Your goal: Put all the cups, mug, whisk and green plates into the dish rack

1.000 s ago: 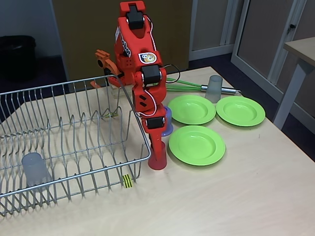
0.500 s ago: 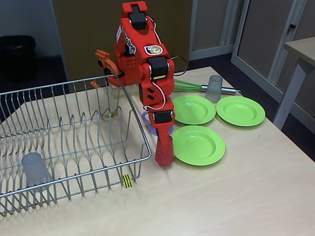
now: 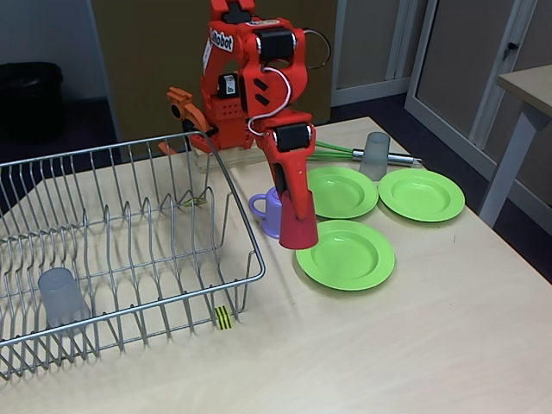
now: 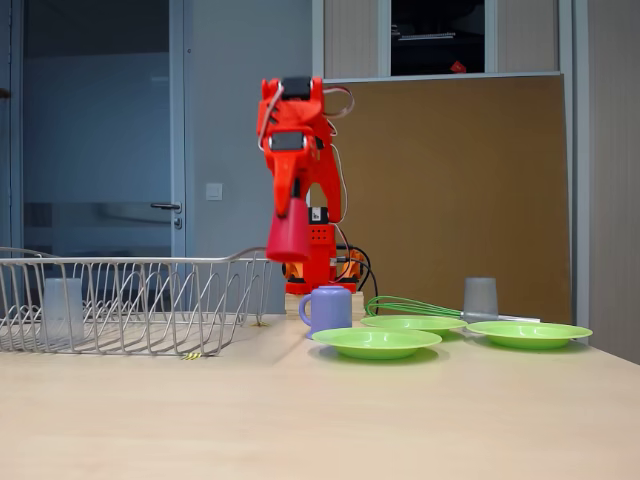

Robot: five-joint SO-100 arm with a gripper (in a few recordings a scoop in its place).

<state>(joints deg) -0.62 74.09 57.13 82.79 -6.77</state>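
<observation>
My gripper is shut on the red cup and holds it in the air, just right of the dish rack. One grey cup stands inside the rack at its near left. Another grey cup stands upside down at the back right, next to the green whisk. The purple mug stands on the table behind the lifted cup. Three green plates lie to the right.
The arm's red base stands at the back of the table beside the rack's far corner. A yellow-black tag marks the rack's front. Bare tabletop stretches across the front and right.
The gripper has lifted the red cup off the table beside the rack's corner and swung it up and slightly right, uncovering the purple mug behind it.
</observation>
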